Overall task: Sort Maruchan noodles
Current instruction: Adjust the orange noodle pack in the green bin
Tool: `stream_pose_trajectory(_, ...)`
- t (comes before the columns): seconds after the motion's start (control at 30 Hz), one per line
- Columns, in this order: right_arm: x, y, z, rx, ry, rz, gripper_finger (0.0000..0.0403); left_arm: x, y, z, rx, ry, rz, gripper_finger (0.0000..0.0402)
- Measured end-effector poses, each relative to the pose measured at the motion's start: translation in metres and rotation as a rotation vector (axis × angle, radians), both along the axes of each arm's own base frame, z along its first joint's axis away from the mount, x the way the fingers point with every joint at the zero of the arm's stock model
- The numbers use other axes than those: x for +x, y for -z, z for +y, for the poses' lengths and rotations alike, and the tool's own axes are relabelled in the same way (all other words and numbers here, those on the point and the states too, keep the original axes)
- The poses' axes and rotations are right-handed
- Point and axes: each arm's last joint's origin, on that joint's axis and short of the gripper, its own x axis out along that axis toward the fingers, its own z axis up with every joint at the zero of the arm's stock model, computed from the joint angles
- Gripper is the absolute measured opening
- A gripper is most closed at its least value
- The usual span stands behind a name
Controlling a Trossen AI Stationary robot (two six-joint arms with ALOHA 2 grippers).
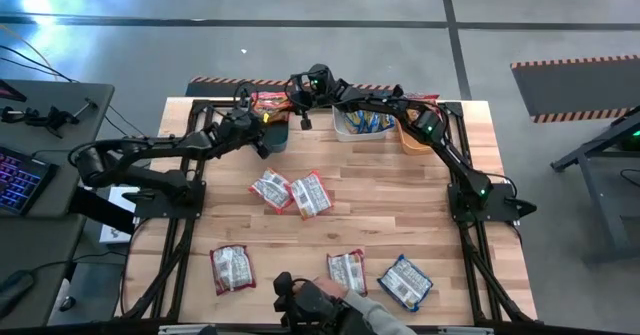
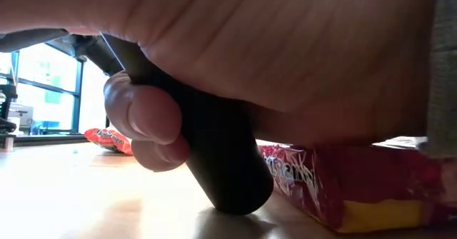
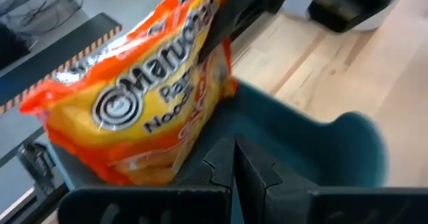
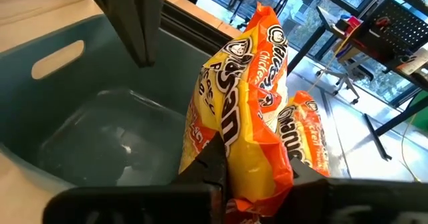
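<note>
Right tool (image 4: 224,177) pinches an orange noodle packet (image 4: 247,97) above the teal bin (image 4: 73,117), ready to drop; left tool (image 3: 234,164), fingers pressed together, hovers beside.

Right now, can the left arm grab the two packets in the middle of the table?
Probably yes. The middle packets lie on bare wood with nothing on them. The left fingers, by the teal bin, are shut and empty, so they would need to open first.
</note>
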Motion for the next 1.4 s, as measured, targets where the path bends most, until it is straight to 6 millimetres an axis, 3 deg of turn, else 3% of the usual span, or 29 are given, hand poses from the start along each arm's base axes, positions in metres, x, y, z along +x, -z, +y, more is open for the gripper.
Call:
stream_pose_trajectory(0.43,0.004,0.002,0.007,-0.016,-0.006,0.02,0.0044,0.0,0.009,0.003,-0.014,-0.03,0.047,0.0)
stream_pose_trajectory(0.67,0.009,0.002,0.014,-0.02,0.02,0.027,0.0044,0.004,0.019,0.005,-0.091,0.05,0.03,0.0)
stream_pose_trajectory(1.07,0.01,0.0,0.015,0.01,0.028,0.013,0.0046,0.01,0.042,0.027,-0.077,-0.063,0.018,0.0)
stream_pose_trajectory(1.2,0.01,0.0,0.015,0.029,0.034,0.012,0.0074,0.009,0.046,0.034,-0.106,-0.088,0.006,0.0)
stream_pose_trajectory(1.4,0.01,0.0,0.015,0.04,0.04,0.012,0.0158,0.008,0.044,0.037,-0.087,-0.106,0.009,0.0)
